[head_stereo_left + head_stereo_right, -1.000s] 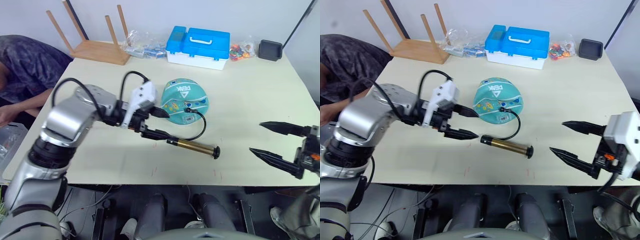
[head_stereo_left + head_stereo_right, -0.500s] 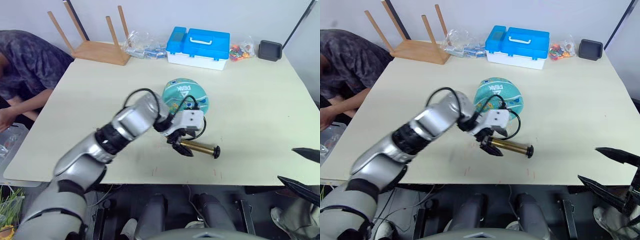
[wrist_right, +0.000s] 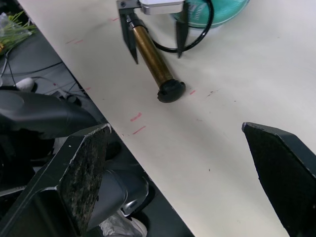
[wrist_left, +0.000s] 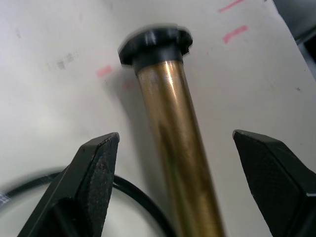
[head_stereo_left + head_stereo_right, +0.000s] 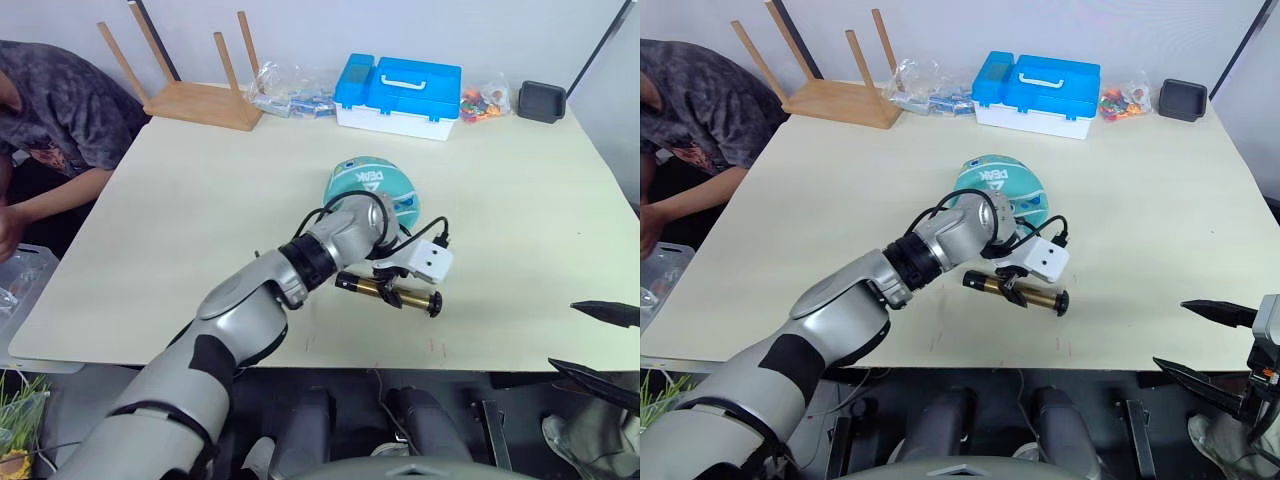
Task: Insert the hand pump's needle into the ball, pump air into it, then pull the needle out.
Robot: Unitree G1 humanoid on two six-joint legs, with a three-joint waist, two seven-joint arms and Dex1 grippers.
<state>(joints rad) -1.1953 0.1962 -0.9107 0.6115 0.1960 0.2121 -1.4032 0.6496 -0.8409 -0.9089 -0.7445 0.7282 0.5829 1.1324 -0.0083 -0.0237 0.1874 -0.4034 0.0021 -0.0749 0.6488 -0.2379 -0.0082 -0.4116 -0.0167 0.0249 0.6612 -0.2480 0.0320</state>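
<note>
Left hand [image 5: 392, 283] has reached over, straddling the hand pump [image 5: 388, 291]

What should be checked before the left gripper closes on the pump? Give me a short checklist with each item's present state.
1. Left gripper open, a finger on each side of the hand pump: ok.
2. Fingers not yet touching the bronze cylinder, a gap showing on both sides: ok.
3. Pump lying flat on the table, beside the ball: ok.
4. Black hose looping from the pump toward the ball, partly under the gripper: ok, though it may get pinched.
5. Needle seated in the ball: cannot tell.
6. Right gripper open at the table's near edge, well away from the pump: ok.
</note>
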